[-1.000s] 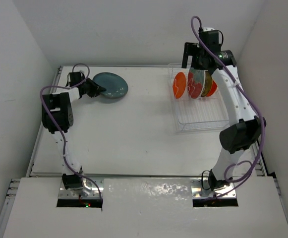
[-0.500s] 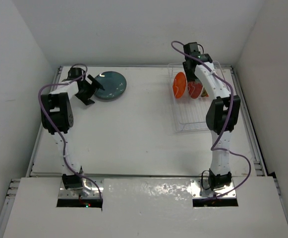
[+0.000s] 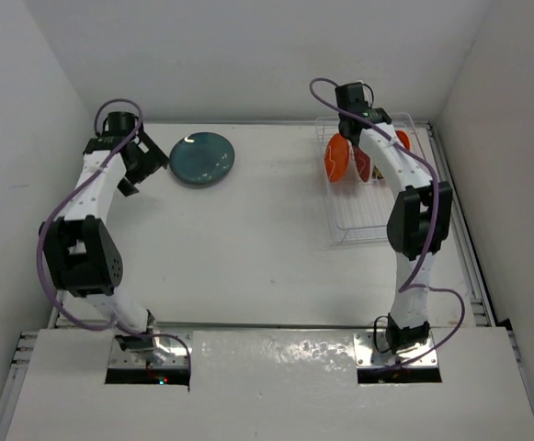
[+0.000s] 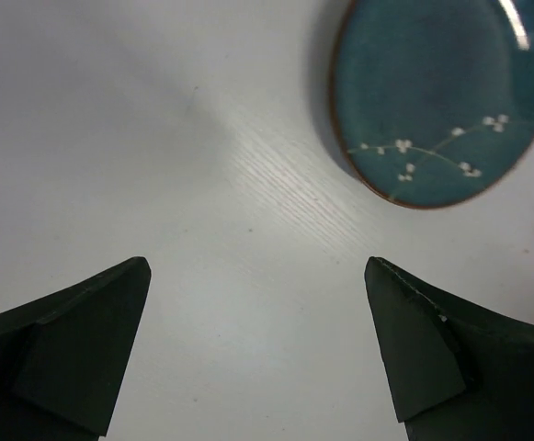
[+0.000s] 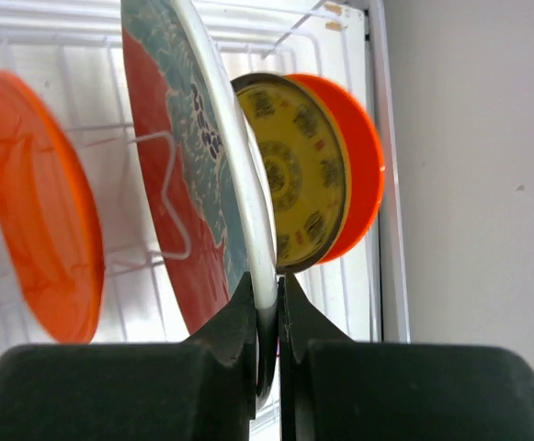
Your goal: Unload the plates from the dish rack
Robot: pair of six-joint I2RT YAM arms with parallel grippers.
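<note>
right pincer (image 5: 268,308) is pinched tight on the rim of the red plate (image 5: 188,184) with the mottled teal centre. you've got it edge-on between the two fingers, and that plate stands upright in the dish rack (image 5: 64,37) at the far right of the table (image 3: 248,239), an orange plate (image 5: 41,202) just to one side of it and the yellow-centred plate (image 5: 294,170) close on the other, with another orange one behind that. left pincer (image 4: 257,344) hangs with its fingers spread wide, holding nothing, over bare table just beside the teal plate (image 4: 441,101), which lies flat at the far left. now, that red one looks like glazed ceramic: stiff, fairly heavy for a rim pinch, slick, and likely to chip if it knocks a prong or its neighbour, so i'd say lift it straight up out of its slot and keep the hold at the top of the rim so it hangs rather than twists. against a second ago, your right arm has folded in from that high, elbow-out pose and come down from above the rack onto the plate; your left arm has swung back from the teal plate's edge and sits apart from it, while the teal plate lies where it did.
</note>
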